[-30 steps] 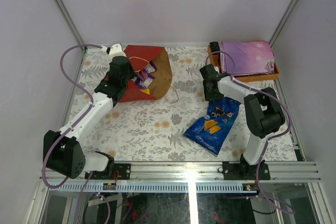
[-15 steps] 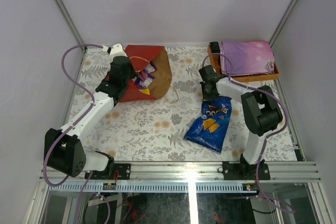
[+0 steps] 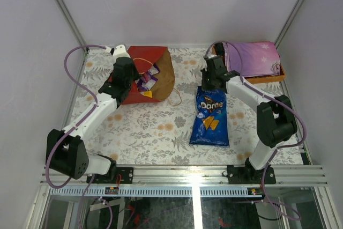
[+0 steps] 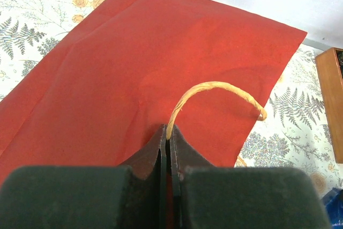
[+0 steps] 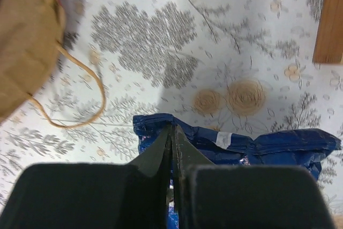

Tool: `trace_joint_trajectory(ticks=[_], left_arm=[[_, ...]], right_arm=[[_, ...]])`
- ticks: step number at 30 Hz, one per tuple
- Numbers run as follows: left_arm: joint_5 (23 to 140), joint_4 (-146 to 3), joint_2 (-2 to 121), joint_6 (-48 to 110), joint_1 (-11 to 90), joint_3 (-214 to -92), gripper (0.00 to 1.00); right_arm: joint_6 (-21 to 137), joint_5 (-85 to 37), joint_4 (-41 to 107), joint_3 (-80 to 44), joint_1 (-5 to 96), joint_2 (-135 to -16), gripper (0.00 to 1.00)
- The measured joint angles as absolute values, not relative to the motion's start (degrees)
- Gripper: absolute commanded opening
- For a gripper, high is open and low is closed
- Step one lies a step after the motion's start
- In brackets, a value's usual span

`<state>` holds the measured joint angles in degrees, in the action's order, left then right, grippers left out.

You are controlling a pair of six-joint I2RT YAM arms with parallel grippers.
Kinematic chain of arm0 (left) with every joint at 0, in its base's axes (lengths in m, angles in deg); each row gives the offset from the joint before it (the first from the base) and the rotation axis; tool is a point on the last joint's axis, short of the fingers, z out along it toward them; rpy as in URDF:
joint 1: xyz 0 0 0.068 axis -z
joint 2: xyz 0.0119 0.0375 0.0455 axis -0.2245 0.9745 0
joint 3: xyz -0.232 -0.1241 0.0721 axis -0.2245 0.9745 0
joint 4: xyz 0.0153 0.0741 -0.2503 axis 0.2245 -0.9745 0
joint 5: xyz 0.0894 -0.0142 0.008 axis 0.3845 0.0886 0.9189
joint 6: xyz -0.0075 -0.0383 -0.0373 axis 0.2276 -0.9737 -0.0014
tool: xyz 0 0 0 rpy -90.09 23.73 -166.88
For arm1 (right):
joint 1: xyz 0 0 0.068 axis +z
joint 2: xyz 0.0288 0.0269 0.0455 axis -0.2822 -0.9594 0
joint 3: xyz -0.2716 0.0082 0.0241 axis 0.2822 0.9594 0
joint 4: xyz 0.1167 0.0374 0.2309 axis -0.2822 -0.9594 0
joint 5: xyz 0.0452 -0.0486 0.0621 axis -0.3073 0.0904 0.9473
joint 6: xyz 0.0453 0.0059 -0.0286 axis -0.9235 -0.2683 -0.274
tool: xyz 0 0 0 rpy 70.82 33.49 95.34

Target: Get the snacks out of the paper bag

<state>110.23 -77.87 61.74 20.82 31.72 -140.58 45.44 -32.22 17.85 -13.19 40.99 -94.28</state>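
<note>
Doritos bag has its top end raised, right fingers pinched on its top edge; slide it gently aside while left fingers pinch the handle of the paper bag.

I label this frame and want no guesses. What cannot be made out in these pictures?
- Top view: how many snacks lie deep in the paper bag; its wall hides them.
- Left wrist view: the bag's mouth; its red side fills the frame.
- Right wrist view: lower part of the Doritos bag; the right end effector covers it.
- Top view: anything in the tray under the purple cloth.
</note>
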Motion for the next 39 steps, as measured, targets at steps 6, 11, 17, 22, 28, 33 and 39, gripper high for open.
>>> trace_joint_trajectory(ticks=[6, 11, 17, 22, 28, 33, 39], left_arm=[[109.6, -77.6, 61.9, 20.8, 31.7, -140.5, 0.00], [109.4, -77.6, 62.0, 20.8, 31.6, -140.5, 0.00], [109.3, -77.6, 62.0, 20.8, 31.6, -140.5, 0.00], [109.0, -77.6, 62.0, 20.8, 31.5, -140.5, 0.00], [108.0, -77.7, 62.4, 20.5, 31.4, -140.5, 0.00], [108.0, -77.7, 62.4, 20.6, 31.3, -140.5, 0.00], [108.2, -77.7, 62.4, 20.6, 31.3, -140.5, 0.00]], right_arm=[[45.5, -31.7, 16.4, -22.3, 41.2, -95.5, 0.00], [45.5, -31.8, 16.3, -30.4, 41.4, -98.8, 0.67], [46.4, -34.9, 17.1, -30.2, 42.3, -100.2, 0.99], [46.1, -37.8, 21.7, -16.7, 44.7, -94.4, 0.41], [45.5, -36.1, 24.3, -15.6, 45.7, -96.6, 0.23], [45.4, -34.1, 26.2, -18.8, 45.7, -104.9, 0.24], [45.4, -33.6, 26.4, -19.0, 45.6, -111.1, 0.29]])
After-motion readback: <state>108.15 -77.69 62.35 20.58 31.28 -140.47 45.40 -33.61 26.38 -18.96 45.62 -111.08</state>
